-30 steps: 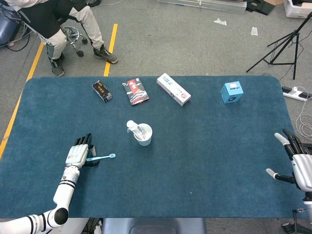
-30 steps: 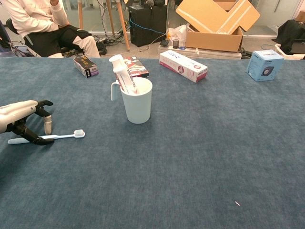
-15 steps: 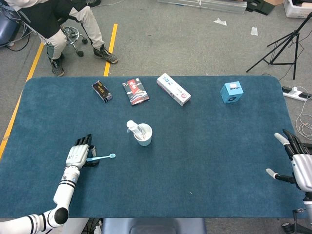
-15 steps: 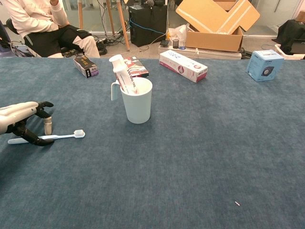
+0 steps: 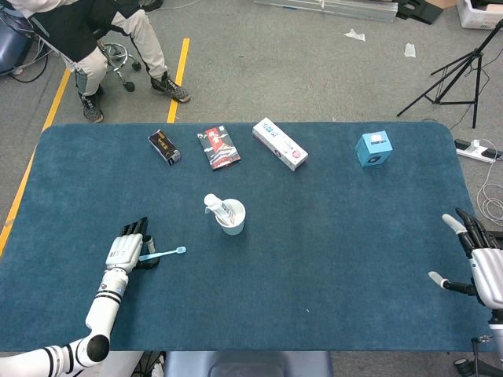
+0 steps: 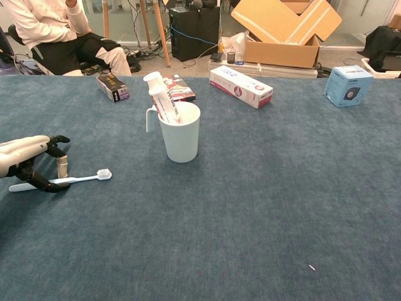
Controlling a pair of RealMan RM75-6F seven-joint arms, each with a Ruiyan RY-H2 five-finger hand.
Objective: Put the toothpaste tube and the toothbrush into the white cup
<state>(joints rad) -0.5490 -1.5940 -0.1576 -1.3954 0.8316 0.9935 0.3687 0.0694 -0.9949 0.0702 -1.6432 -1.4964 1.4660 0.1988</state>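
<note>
The white cup stands mid-table with the toothpaste tube upright inside, cap up and leaning on the rim. The light-blue toothbrush lies flat on the cloth left of the cup, bristle head toward the cup. My left hand sits over its handle, fingers curled around it and touching it. My right hand rests at the table's right edge, fingers spread and holding nothing; the chest view does not show it.
Along the far side lie a small black box, a red-black packet, a white toothpaste carton and a blue cube box. A person sits beyond the far left corner. The blue tabletop stretches between cup and right hand.
My left hand has shifted very slightly left and down on the toothbrush handle, and the handle's end has nudged with it. Cup, tube and right hand are as before.
</note>
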